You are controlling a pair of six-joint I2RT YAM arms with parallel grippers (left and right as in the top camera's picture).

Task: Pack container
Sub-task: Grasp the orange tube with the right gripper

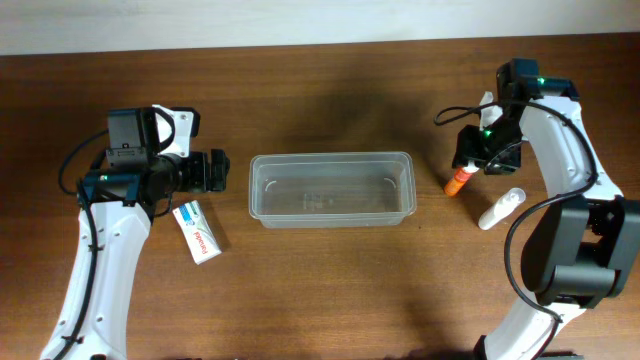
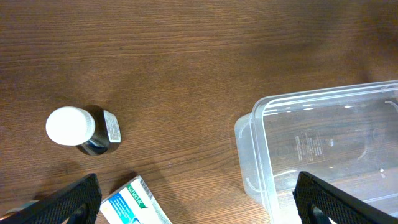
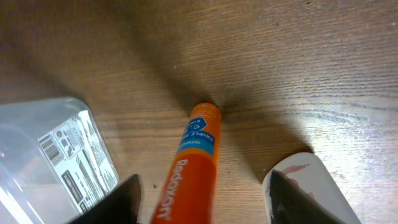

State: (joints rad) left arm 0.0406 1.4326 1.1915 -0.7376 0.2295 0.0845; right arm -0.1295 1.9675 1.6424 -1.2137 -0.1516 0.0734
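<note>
The container [image 1: 330, 188] is a clear, empty plastic tub in the middle of the table. Its left end shows in the left wrist view [image 2: 249, 134] and a labelled corner in the right wrist view [image 3: 56, 155]. An orange tube [image 1: 458, 181] lies just right of it. My right gripper [image 1: 470, 163] is open and low over the tube [image 3: 193, 168], one finger on each side [image 3: 205, 202], with gaps to both fingers. My left gripper [image 1: 207, 172] is open and empty [image 2: 199, 208], held above the wood left of the container.
A white bottle [image 1: 501, 208] lies right of the orange tube, close to my right finger [image 3: 320, 180]. A white and blue box [image 1: 197, 232] lies left of the container [image 2: 134, 202]. A dark bottle with a white cap [image 2: 78, 129] stands near it.
</note>
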